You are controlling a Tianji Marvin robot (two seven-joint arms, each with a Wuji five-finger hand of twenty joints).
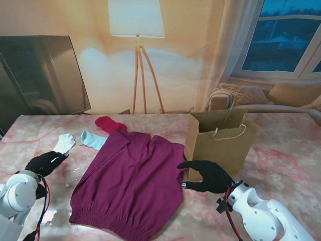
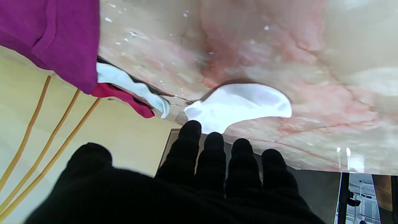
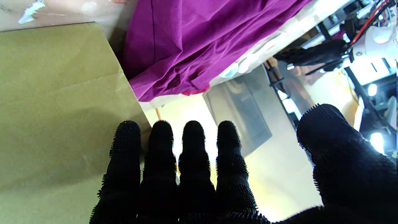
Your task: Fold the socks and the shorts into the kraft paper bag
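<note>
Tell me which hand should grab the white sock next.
Left. The left hand is open with its fingertips right at the white sock, which shows in its wrist view. The right hand sits across the shorts, in front of the bag.

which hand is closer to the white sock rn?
Left. The left hand has its fingers at the white sock's edge; the right hand sits across the shorts, beside the kraft paper bag.
</note>
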